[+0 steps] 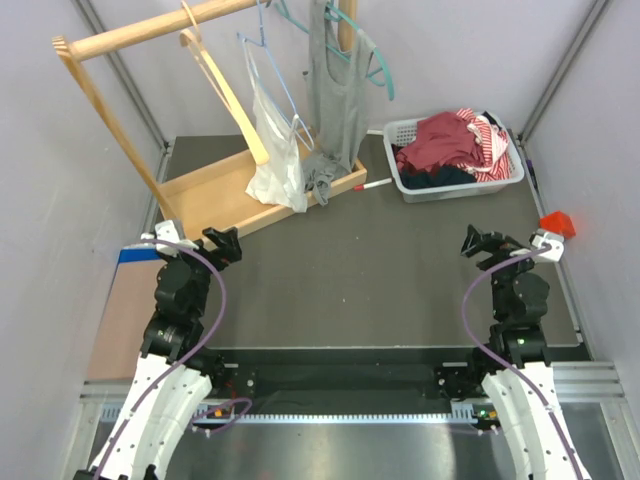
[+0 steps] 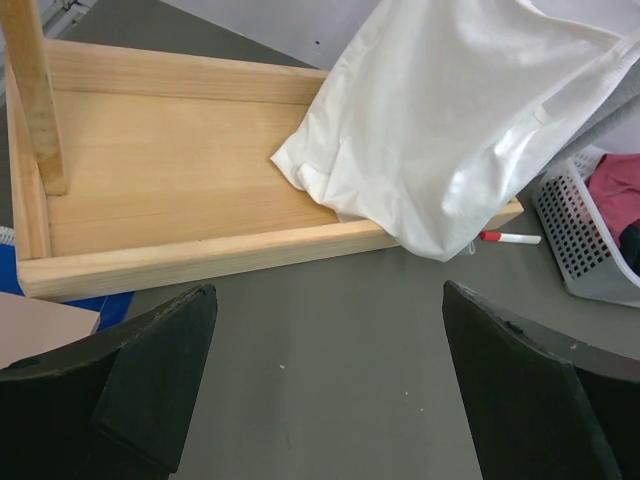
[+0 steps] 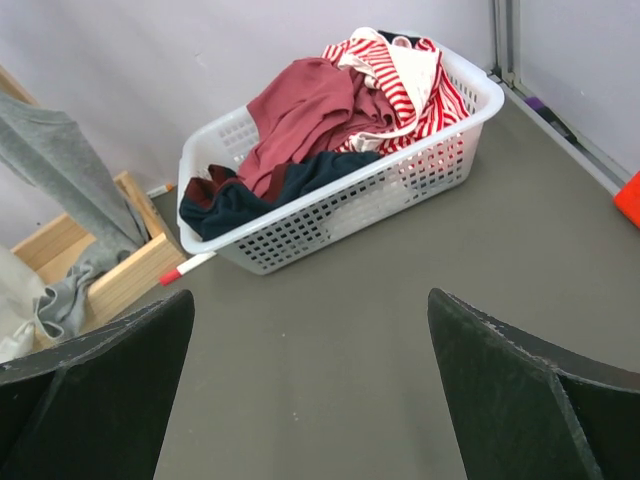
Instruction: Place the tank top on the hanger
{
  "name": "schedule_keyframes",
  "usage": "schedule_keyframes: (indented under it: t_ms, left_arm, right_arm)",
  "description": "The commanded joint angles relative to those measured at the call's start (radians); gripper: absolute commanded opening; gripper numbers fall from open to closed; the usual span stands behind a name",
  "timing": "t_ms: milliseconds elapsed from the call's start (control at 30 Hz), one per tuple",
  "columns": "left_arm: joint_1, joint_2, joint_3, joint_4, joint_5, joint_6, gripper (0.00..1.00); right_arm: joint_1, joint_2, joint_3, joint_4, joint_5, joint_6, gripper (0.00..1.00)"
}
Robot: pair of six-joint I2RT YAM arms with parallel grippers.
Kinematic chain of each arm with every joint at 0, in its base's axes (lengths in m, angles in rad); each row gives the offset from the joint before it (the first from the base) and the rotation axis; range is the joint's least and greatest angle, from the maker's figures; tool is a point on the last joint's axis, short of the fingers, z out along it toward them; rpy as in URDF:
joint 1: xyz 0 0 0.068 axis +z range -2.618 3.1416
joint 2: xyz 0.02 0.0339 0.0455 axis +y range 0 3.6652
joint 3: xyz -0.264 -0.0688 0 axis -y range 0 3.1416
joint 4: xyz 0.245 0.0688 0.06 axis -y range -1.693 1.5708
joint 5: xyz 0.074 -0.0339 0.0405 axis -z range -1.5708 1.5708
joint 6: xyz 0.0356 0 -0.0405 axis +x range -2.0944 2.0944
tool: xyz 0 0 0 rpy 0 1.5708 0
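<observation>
Tank top [image 1: 440,140] lies bunched in laundry basket [image 1: 462,190]

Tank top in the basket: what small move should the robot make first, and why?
Probably reach the right gripper forward over the basket, toward the tank top. It lies on top of the pile, on that arm's side, and the gripper is open, empty and well short of it.
</observation>
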Motion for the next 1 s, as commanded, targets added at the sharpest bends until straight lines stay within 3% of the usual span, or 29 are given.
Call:
schedule_keyframes:
  t_ms: [0,267,433,533,767,967]
  left_arm:
    - [-0.004,0.014,0.013,0.026,-0.053,-0.021,0.99]
    - [-0.004,0.001,-0.009,0.026,-0.105,-0.058,0.99]
    - [-0.004,-0.013,-0.065,0.104,-0.024,-0.042,0.99]
    - [-0.004,-0.015,-0.090,0.106,-0.034,-0.038,0.99]
    - [-0.004,-0.070,-0.125,0.106,-0.050,-0.032,0.99]
    - [-0.004,-0.090,-0.142,0.104,-0.047,-0.036,0.99]
  right_arm:
    - [0.006,0.017,0.060,-0.018,-0.003,-0.017,1.00]
    - [0.009,0.031,0.160,-0.135,-0.007,-0.035,1.00]
    - [0.007,0.067,0.279,-0.136,-0.007,-0.057,1.00]
    - [0.007,0.184,0.437,-0.191,0.036,-0.066,1.00]
    - [0.007,0.659,0.885,-0.404,0.019,-0.136,1.00]
    - [0.006,0.964,1.106,-0.360,-0.032,-0.130,1.00]
